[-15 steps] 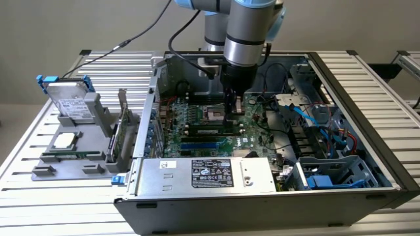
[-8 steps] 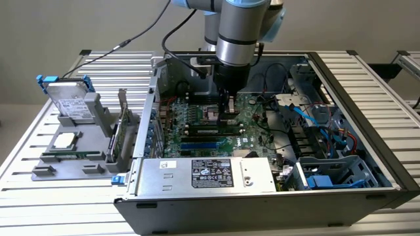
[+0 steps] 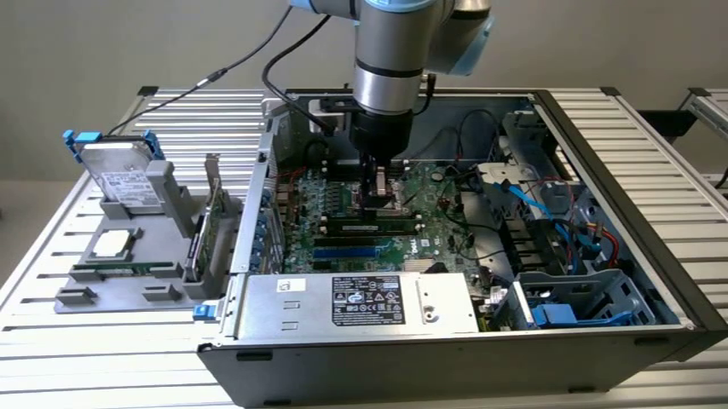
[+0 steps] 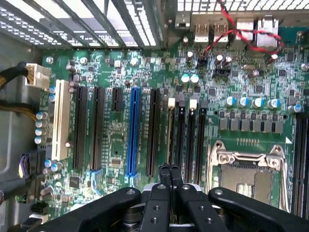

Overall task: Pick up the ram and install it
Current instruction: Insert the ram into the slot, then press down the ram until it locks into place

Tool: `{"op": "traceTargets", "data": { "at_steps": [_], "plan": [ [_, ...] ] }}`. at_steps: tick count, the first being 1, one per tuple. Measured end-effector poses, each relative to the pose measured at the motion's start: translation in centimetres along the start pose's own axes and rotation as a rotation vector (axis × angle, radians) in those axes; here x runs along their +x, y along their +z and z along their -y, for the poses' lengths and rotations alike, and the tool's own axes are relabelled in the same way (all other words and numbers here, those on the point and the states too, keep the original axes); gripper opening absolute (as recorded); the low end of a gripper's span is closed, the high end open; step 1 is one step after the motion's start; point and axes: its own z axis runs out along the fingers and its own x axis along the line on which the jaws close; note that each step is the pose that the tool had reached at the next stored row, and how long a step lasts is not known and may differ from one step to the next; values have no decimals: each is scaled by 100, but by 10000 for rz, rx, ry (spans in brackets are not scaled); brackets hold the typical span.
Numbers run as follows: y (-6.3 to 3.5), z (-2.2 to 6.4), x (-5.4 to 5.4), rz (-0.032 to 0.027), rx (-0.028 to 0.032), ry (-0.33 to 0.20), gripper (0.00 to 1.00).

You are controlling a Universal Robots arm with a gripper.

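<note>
Gripper (image 3: pixel 377 189) low over motherboard (image 3: pixel 438 200), fingers pinched together, nothing visibly held. Ram (image 3: pixel 367 227) seated in slot at gripper's 6 o'clock; its far end hidden behind fingers.

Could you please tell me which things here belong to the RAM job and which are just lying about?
Job in hand:
- ram, along the memory slots
- gripper, just over the ram
- motherboard

Lying about:
- hard drive
- grey holder
- power supply
- CPU socket
- blue cables
</note>
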Motion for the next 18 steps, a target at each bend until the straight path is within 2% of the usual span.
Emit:
{"op": "traceTargets", "data": {
  "at_steps": [4,15,18],
  "plan": [
    [6,-78,-8,0,-1,0,10],
    [32,-86,-12,-13,0,1,10],
    [45,-85,-13,-32,-4,3,10]
  ]
}}
